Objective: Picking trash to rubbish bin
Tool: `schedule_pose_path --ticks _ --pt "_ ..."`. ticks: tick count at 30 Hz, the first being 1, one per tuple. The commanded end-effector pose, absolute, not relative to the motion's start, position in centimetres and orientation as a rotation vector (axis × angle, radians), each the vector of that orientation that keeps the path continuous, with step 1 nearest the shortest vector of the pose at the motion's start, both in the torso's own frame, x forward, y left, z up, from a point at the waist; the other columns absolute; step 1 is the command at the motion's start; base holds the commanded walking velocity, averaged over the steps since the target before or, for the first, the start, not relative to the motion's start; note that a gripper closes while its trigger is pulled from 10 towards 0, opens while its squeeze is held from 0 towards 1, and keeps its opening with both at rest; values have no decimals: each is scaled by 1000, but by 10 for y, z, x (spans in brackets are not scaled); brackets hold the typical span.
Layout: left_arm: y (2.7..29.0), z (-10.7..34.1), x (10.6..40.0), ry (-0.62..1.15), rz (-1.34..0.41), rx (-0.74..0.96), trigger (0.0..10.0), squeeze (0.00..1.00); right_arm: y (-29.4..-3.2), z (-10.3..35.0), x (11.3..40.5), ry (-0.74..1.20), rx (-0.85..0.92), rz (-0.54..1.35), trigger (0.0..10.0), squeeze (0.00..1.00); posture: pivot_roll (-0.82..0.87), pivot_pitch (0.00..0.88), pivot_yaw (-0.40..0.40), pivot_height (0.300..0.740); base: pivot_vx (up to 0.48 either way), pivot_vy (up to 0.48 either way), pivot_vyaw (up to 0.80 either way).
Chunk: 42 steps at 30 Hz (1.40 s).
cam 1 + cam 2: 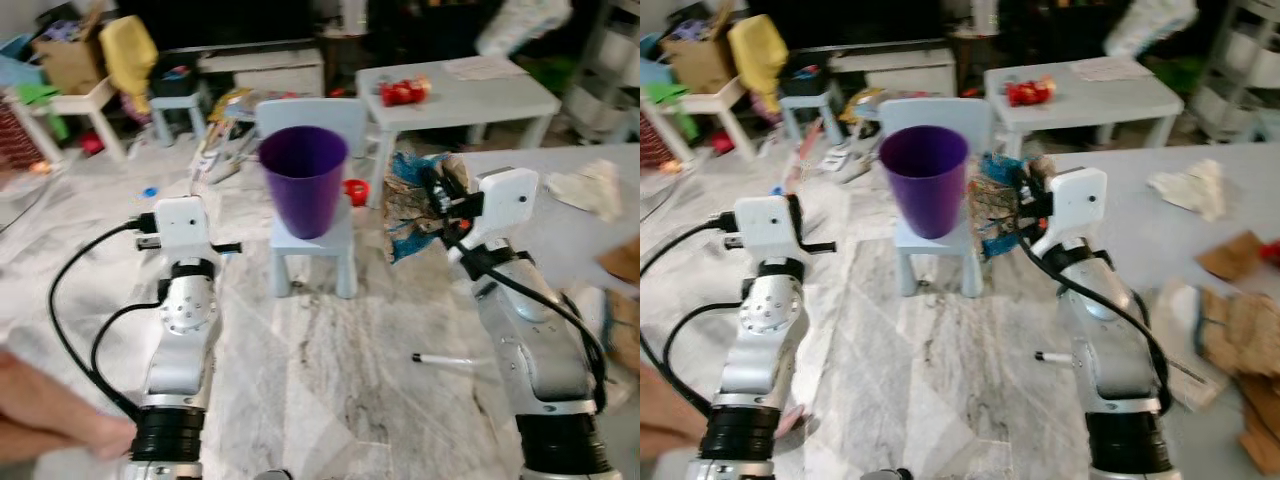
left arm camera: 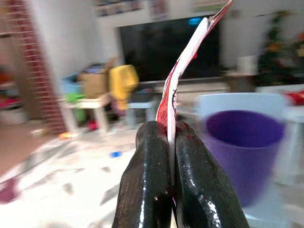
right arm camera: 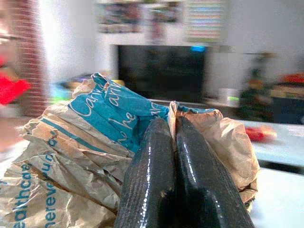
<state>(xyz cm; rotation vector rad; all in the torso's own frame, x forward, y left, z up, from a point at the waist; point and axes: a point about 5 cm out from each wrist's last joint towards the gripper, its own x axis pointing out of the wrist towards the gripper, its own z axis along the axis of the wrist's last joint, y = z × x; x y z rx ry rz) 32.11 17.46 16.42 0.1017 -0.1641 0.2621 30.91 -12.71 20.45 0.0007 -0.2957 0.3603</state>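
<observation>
A purple bin point(image 1: 303, 180) stands on a small pale blue chair point(image 1: 312, 252) ahead of me on the marble floor. My right gripper point(image 3: 170, 122) is shut on a crumpled brown-and-blue paper bag point(image 1: 412, 208), held in the air just right of the bin and about level with its rim. My left gripper point(image 2: 171, 130) is shut on a thin white-and-red wrapper point(image 2: 183, 71) that sticks up from the fingers. In the left eye view that wrapper point(image 1: 206, 160) rises left of the bin, beyond the left wrist.
A pen point(image 1: 445, 359) lies on the floor by my right arm. Torn brown cardboard point(image 1: 1235, 320) and white crumpled paper point(image 1: 585, 185) lie at the right. A white table point(image 1: 470, 95) stands behind. A person's leg point(image 1: 40, 415) is at the lower left. Toys clutter the back left.
</observation>
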Motion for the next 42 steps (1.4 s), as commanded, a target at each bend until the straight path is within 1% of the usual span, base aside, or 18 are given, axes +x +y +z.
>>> schedule_pose_path --ticks 1,11,20,42 --pt "171 166 322 -168 251 90 0 0 -132 208 309 -311 -4 343 0 0 -26 71 14 740 0 0 0" --pt "169 171 323 -190 211 32 0 0 -132 210 309 -319 8 342 0 0 -26 70 13 740 0 0 0" --pt "168 172 324 -196 204 23 0 0 -132 210 309 -321 4 343 0 0 -29 67 14 740 0 0 0" --pt "167 170 325 -192 192 16 0 0 -132 210 311 -321 -1 349 0 0 -34 62 11 740 299 0 0"
